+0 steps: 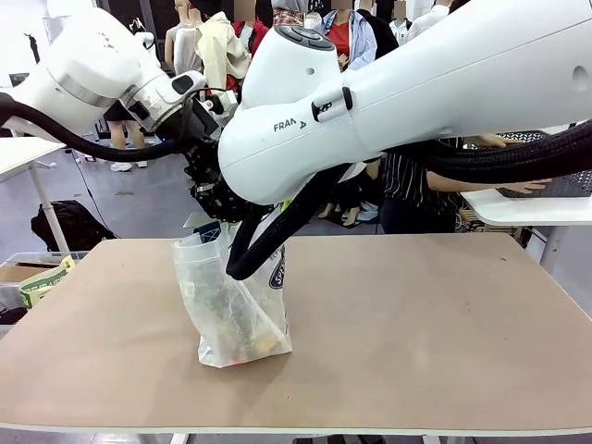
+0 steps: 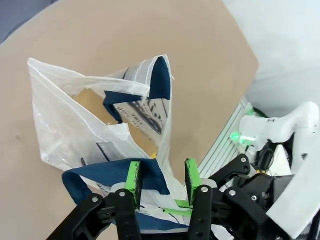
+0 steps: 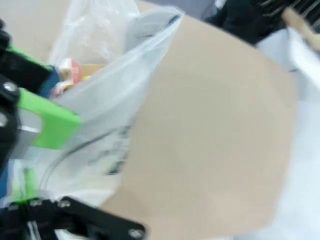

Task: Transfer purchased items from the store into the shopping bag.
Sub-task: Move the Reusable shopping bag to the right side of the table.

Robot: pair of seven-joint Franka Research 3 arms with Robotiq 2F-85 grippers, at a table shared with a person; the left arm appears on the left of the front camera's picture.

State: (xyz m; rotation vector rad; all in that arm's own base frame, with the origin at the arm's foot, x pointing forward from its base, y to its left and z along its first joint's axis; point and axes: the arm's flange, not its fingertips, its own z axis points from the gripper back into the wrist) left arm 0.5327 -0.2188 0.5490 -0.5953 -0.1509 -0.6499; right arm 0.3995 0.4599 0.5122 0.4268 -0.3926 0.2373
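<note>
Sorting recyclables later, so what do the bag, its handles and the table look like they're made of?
Bag: thin translucent plastic film, crinkled, contents showing through.
Handles: navy, opaque, woven fabric webbing.
Table: matte tan board, perhaps laminate or fibreboard.

The front view is bright and even, with soft light that seems to come from above; the table (image 1: 416,333) shows no hard shadows, only a faint dark patch under the bag (image 1: 236,314). The white right arm (image 1: 444,102) stands very close to the lens and looks large and a little soft, with pale glare on its upper shell. The left wrist view is sharp in the middle: the bag (image 2: 75,125) and the green pads (image 2: 133,175) are clear, while the table edges bend from the wide lens. The right wrist view is strongly blurred everywhere; the bag (image 3: 125,95) and a green pad (image 3: 55,127) are smeared, and the right edge is washed out white.
</note>
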